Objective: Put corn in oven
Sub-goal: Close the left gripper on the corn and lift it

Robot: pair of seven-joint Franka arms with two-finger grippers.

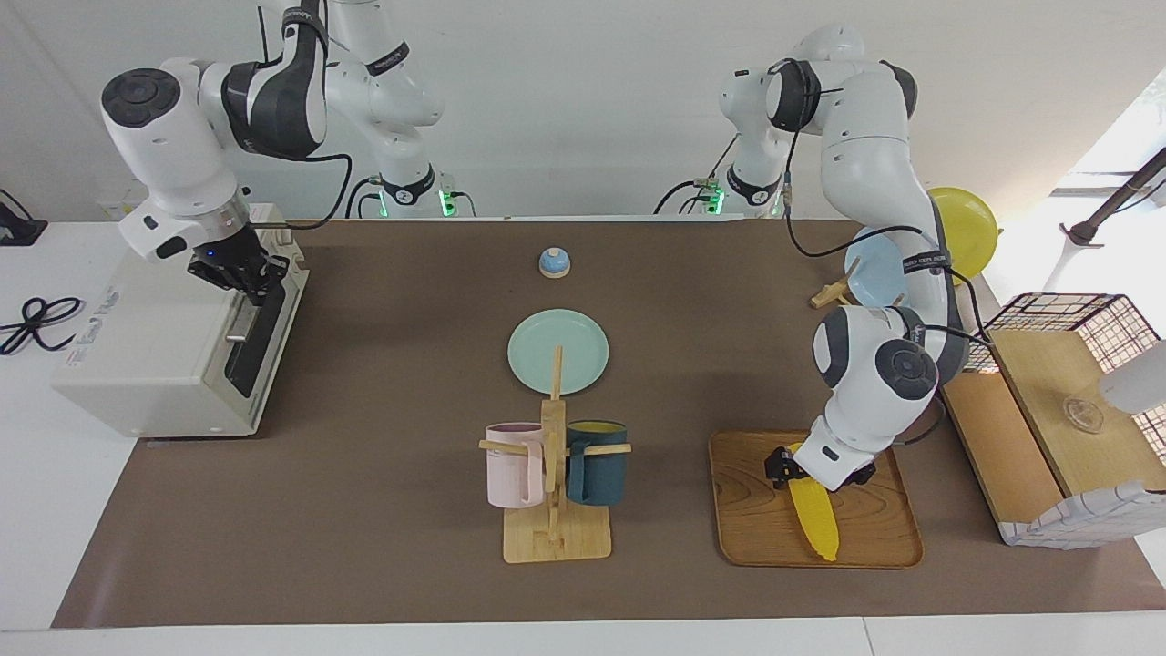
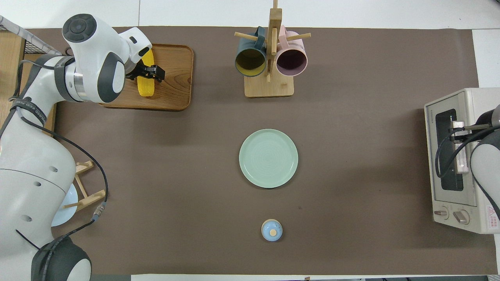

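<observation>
- Corn [image 1: 813, 511] lies on the wooden tray [image 1: 747, 510] under my left gripper [image 1: 789, 466]; my fingers stand apart astride its blunt end, not clamped.
- Its pointed tip runs away from my left gripper toward the tray's edge farthest from my bases.
- My right gripper [image 1: 248, 276] sits at the oven [image 1: 146, 346], fingertips pressed together at the silver handle [image 1: 240, 319] (whether they pinch the bar, I cannot tell).
- Oven door looks closed, at my right arm's end of the table.
- Between my two grippers sit the green plate [image 1: 557, 351], the mug rack [image 1: 554, 474] and a small blue knob-topped lid [image 1: 554, 262].
</observation>
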